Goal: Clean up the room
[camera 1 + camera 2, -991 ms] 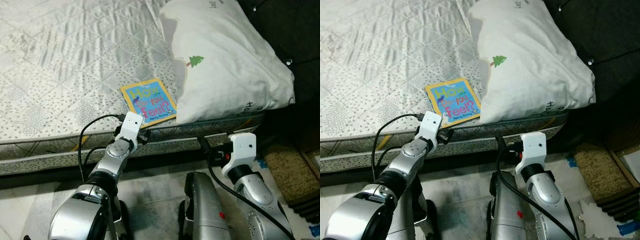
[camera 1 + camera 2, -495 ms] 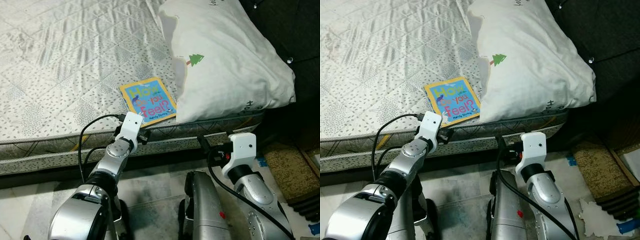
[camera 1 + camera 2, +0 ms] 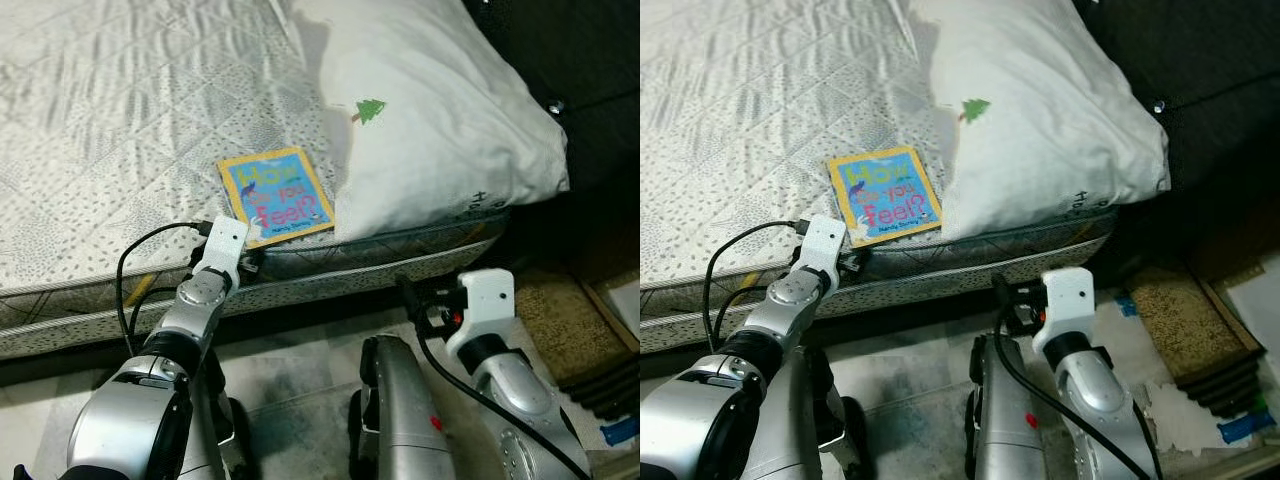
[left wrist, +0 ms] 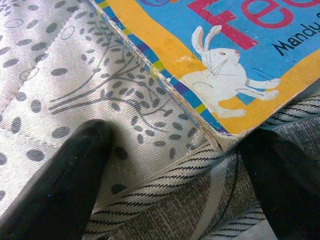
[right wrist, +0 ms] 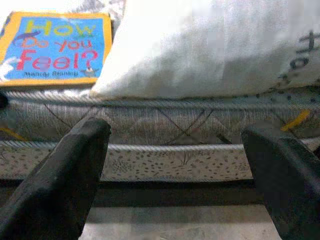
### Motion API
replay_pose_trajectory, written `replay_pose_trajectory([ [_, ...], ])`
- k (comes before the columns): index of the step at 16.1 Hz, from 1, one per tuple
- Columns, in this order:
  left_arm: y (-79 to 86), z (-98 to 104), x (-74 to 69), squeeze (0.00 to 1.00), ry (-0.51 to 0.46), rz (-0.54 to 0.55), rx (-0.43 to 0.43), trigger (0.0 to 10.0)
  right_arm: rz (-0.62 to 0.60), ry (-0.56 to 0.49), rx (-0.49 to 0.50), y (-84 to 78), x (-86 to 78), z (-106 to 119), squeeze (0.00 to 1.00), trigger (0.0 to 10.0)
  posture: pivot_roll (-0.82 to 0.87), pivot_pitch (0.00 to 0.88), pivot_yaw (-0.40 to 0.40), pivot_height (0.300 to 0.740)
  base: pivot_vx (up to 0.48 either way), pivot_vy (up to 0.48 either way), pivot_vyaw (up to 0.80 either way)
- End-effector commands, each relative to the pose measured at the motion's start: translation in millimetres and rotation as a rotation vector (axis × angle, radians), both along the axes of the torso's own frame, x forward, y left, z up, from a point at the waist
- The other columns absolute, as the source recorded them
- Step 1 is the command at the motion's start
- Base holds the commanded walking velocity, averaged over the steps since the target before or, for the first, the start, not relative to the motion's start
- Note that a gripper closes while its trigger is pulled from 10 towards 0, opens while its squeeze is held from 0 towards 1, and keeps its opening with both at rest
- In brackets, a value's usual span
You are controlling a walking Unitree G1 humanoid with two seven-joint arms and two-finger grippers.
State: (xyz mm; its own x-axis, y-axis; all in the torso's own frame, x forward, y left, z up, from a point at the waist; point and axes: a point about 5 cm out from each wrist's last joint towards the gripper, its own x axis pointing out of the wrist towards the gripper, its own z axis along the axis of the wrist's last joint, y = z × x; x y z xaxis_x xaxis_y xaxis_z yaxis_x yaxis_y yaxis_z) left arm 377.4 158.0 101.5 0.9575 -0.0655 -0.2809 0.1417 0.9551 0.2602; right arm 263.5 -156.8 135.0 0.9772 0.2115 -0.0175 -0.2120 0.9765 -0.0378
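Picture book (image 3: 275, 195) flat on the bed (image 3: 110, 120) at the mattress edge, just beside the white pillow (image 3: 430, 110); left gripper (image 4: 175, 165) at the book's near corner, jaws apart, one finger on the quilt and the other below the mattress edge; right gripper (image 5: 175, 165) low before the mattress side, jaws apart and empty. Step in hand, as judged: reaching for the book; the next move calls for closing the jaws on that overhanging corner. Cover reads "How Do you feel?"; author line too small to read fully.
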Motion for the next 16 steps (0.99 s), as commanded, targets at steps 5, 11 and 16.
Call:
replay_pose_trajectory([
  [5, 32.3, -1.9, -2.6, 0.0, 0.02, 0.113, 0.034, 10.0, -0.004, 0.034, -0.006, -2.5, -1.9, -6.1, 0.0, 10.0, -0.14, 0.31, -0.059, 0.549, 0.0, 0.0, 0.0],
  [11, 64.7, 14.1, -0.4, 0.0, -0.035, 0.227, 0.047, 10.0, -0.005, 0.036, -0.006, -1.9, 0.2, -9.1, 0.0, 10.0, -0.13, 0.297, -0.055, 0.549, 0.0, 0.0, 0.0],
  [16, 83.4, 25.8, -0.1, 0.0, -0.083, 0.294, 0.048, 10.0, -0.006, 0.034, -0.003, -0.9, 2.1, -10.4, 0.0, 10.0, -0.12, 0.293, -0.055, 0.549, 0.0, 0.0, 0.0],
])
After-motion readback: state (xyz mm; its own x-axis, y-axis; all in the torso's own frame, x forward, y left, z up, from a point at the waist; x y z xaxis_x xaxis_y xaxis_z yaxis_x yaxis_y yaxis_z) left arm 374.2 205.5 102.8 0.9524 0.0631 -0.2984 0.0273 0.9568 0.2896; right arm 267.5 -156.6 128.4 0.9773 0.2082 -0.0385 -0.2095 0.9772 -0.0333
